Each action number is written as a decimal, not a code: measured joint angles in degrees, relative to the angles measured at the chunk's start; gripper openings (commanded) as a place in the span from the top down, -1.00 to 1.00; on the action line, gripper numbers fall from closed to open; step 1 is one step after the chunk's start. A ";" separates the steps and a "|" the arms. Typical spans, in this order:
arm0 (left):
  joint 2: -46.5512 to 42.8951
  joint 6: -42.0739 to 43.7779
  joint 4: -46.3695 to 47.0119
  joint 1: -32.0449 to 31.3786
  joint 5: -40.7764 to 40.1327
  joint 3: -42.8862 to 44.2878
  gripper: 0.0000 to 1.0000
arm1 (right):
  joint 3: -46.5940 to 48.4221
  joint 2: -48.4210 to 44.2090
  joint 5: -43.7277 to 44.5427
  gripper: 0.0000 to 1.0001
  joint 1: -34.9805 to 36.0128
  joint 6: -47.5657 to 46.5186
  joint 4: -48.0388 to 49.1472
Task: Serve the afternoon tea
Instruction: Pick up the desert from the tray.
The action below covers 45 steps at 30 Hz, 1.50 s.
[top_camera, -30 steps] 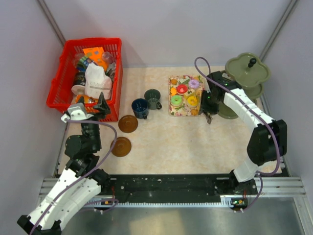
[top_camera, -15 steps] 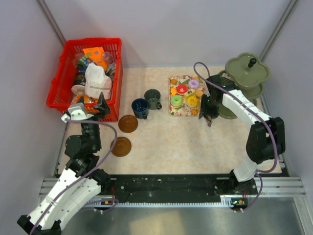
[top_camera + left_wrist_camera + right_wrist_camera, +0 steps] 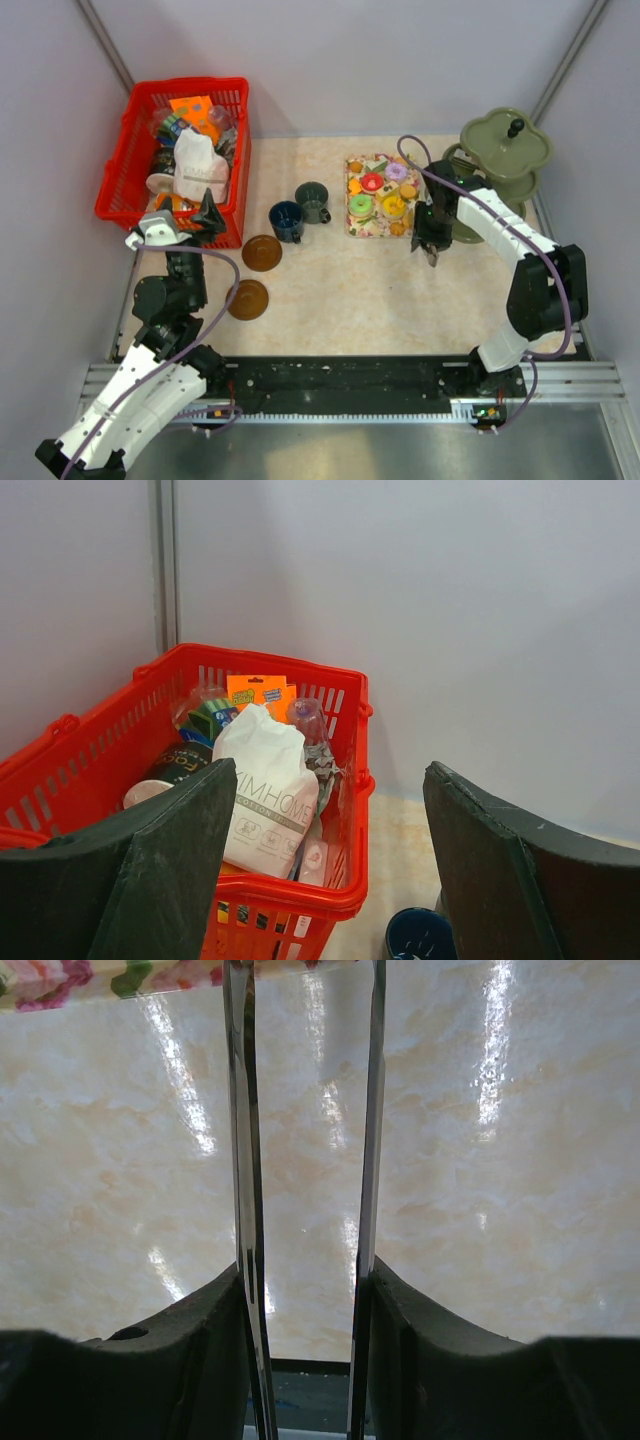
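Right side: the right end effector (image 3: 428,240) was clamped on the thin metal tongs (image 3: 244,1160), one blade against each finger. It hung over the counter (image 3: 350,290), just beside the right edge of the floral tray (image 3: 350,226).
Tips of the tongs: they pointed toward the tray's edge but ran out of the wrist view, so I could not tell if they touched anything.
Left side: the left end effector (image 3: 328,770) had its fingers wide apart and held nothing. It was raised in front of the red basket (image 3: 112,165).
Food: the toy pastries and doughnuts (image 3: 372,205) all lay on the floral tray.
Stand: the three-tier stand (image 3: 505,145) was in the far right corner, close behind the right arm. Its top tier carried only its own knob.
Cups: the navy mug (image 3: 287,221) and the dark-green mug (image 3: 312,201) stood close together, left of the tray and on no saucer.
Plates: the two brown saucers (image 3: 262,252) lay bare near the left arm.
First risk: the blades were thin and smooth, so the tongs could twist in the fingers during a squeeze and drop a pastry.
Second risk: too low an approach would push the light tray or scatter the pastries.
Third risk: in a swing toward the stand, the forearm could knock it.
Surface: beige marble pattern, glossy, with strong reflections; things probably slide easily on it.
Room: plain pale walls on three sides, and a metal rail at the near edge.
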 measured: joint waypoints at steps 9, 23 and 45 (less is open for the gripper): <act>0.00 0.00 -0.02 0.00 0.02 0.00 -0.61 | 0.00 0.00 0.24 0.14 0.02 0.02 -0.22; 0.00 0.00 -0.02 0.00 0.00 0.00 -0.61 | 0.00 1.55 0.26 0.11 0.44 -0.04 -0.09; -0.04 0.02 0.00 0.00 0.00 0.00 -0.61 | 3.58 4.74 2.40 0.04 1.99 -0.63 -1.46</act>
